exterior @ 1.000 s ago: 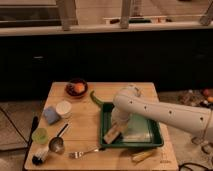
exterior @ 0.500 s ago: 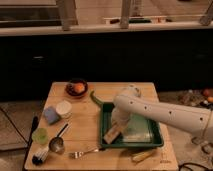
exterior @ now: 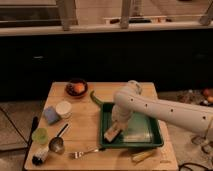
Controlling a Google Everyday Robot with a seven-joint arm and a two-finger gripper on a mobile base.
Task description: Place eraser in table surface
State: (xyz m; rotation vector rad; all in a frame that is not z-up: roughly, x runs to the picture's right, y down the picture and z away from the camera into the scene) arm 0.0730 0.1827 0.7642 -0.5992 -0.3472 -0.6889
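The eraser (exterior: pixel 113 131), a beige elongated block, lies in the near left corner of the green tray (exterior: pixel 150 137). My gripper (exterior: pixel 118 123) hangs from the white arm (exterior: pixel 165 111) that reaches in from the right, and it sits right over the eraser's far end. The light wooden table surface (exterior: pixel 87 117) carries the tray and everything else.
Left of the tray are a blue square sponge (exterior: pixel 50 115), a white cup (exterior: pixel 63 108), a green cup (exterior: pixel 39 135), a metal scoop (exterior: pixel 58 143) and a fork (exterior: pixel 85 151). A bowl with an orange (exterior: pixel 76 88) stands at the back. A yellowish stick (exterior: pixel 143 155) lies at the front edge.
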